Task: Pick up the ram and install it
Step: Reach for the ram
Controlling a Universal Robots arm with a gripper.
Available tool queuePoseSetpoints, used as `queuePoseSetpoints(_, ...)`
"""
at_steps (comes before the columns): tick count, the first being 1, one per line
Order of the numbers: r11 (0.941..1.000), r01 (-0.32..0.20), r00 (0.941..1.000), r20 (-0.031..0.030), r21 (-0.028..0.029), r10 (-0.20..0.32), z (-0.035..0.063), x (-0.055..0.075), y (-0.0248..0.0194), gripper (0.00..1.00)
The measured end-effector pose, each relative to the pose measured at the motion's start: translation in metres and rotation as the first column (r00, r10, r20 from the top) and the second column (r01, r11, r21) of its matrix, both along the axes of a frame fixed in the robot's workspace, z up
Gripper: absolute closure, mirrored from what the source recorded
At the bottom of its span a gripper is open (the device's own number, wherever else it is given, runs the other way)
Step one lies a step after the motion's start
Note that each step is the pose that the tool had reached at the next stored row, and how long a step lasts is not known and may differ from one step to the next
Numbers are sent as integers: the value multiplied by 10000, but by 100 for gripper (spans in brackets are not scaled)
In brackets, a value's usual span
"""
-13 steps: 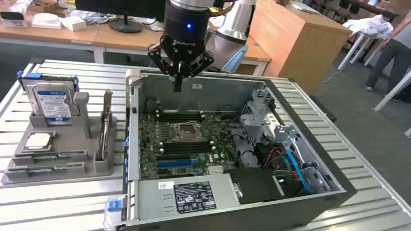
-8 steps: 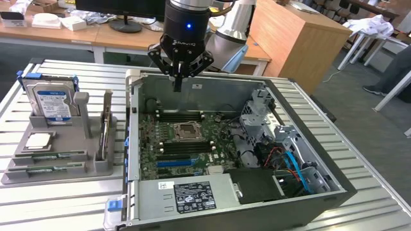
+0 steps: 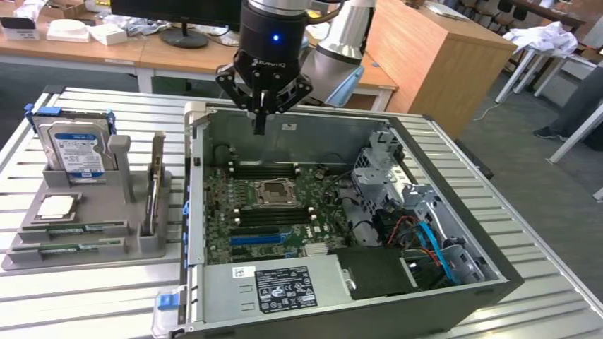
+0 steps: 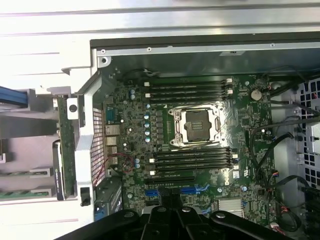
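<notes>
My pincer (image 3: 259, 128) hangs over the open computer case (image 3: 330, 138), close to its far wall, at about twelve o'clock from the CPU socket (image 3: 275, 189) in the exterior view. Its fingers are pressed together to a narrow point, and I see nothing between them.

The ram is well apart from the pincer. It sits at nine o'clock from the case, in the grey holder (image 3: 141, 247) on the slatted bench (image 3: 85, 296). One ram stick (image 3: 83, 229) lies flat in a groove, and a second ram stick (image 3: 73, 248) lies just beside it, toward six o'clock. In the same holder the hard drive (image 3: 70, 148) stands upright at the twelve o'clock end. The silver processor chip (image 3: 56, 206) lies between the drive and the sticks.

From the wrist I look down on the motherboard (image 4: 135, 150), where black memory slots (image 4: 190, 90) flank the socket on two sides.
</notes>
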State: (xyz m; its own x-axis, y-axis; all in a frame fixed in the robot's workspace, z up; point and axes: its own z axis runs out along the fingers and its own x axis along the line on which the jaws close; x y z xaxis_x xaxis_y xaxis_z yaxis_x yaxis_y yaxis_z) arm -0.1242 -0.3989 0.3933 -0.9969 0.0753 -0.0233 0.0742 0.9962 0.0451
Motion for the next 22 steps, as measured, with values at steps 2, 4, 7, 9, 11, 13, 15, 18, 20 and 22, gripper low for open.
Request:
queuePoseSetpoints(2, 10000, 0, 10000, 0, -1, 0, 0, -20, 0, 90)
queuePoseSetpoints(4, 10000, 0, 10000, -1, 0, 0, 0, -40, 0, 90)
queuePoseSetpoints(7, 10000, 0, 10000, 0, 0, 0, 0, -81, 0, 90)
queuePoseSetpoints(9, 10000, -1, 10000, 0, 0, 1, 0, -107, 0, 90)
queuePoseSetpoints(11, 10000, 0, 10000, 0, 0, 0, 0, -138, 0, 90)
queuePoseSetpoints(13, 10000, 0, 10000, 0, 0, 0, 0, -171, 0, 90)
queuePoseSetpoints(15, 10000, 0, 10000, 0, 1, 0, -1, -202, 0, 90)
queuePoseSetpoints(18, 10000, 0, 10000, 0, 0, 0, -1, -250, 0, 90)
queuePoseSetpoints(20, 10000, -1, 10000, 0, 0, 1, -1, -285, 0, 90)
queuePoseSetpoints(22, 10000, -1, 10000, -1, 0, 1, -1, -321, 0, 90)
